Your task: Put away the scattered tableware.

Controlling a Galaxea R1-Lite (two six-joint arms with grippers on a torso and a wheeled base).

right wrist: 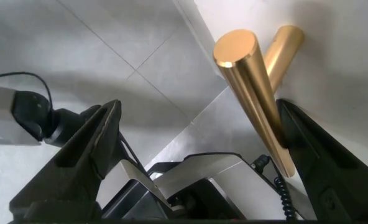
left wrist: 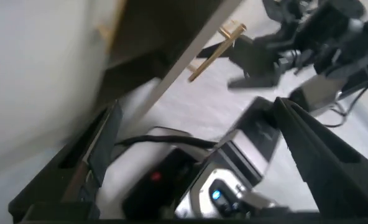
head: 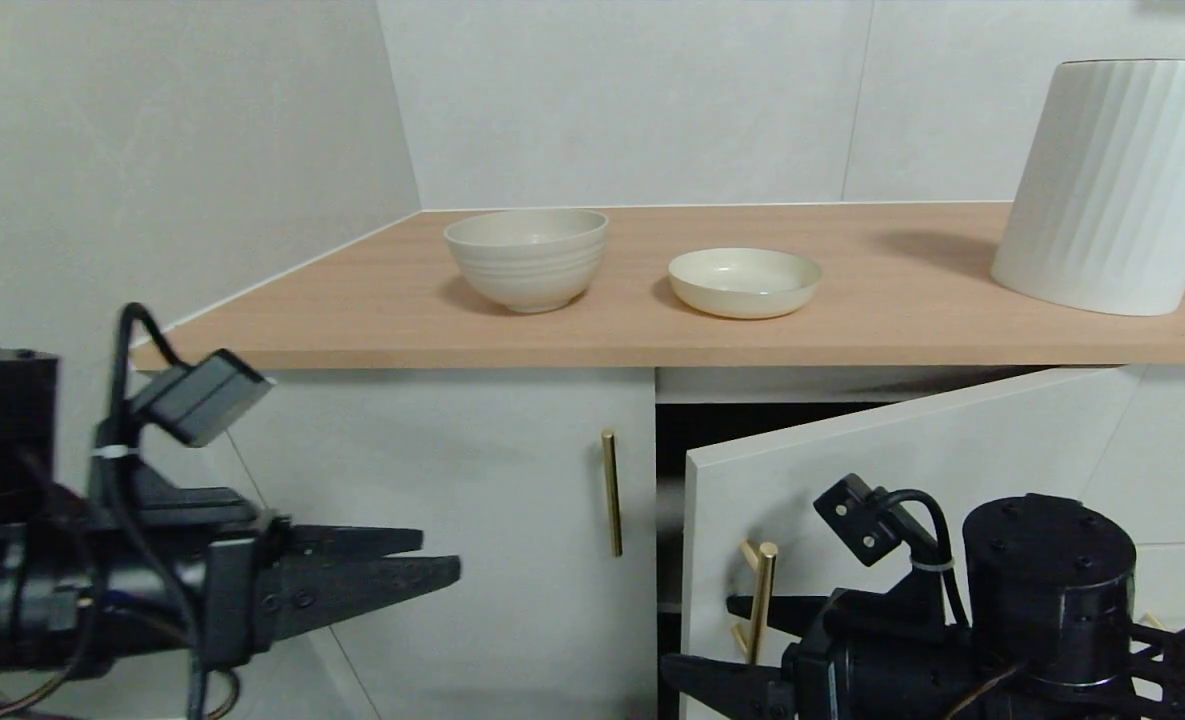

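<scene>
Tableware sits on the wooden countertop (head: 912,300) in the head view: a deep bowl (head: 527,258), a shallow dish (head: 744,282) beside it, and a ribbed white container (head: 1117,185) well apart. Under the countertop one cabinet door (head: 452,500) is closed and the other, the ajar door (head: 912,470), swings outward. Below the countertop's front edge, the left gripper (head: 392,570) holds nothing.

The left wrist view shows the left gripper (left wrist: 196,106) spread wide and empty.

The right wrist view shows the right gripper (right wrist: 199,109) released, its fingers on either side of the ajar door's brass handle (right wrist: 249,93), which lies just beside one finger.
</scene>
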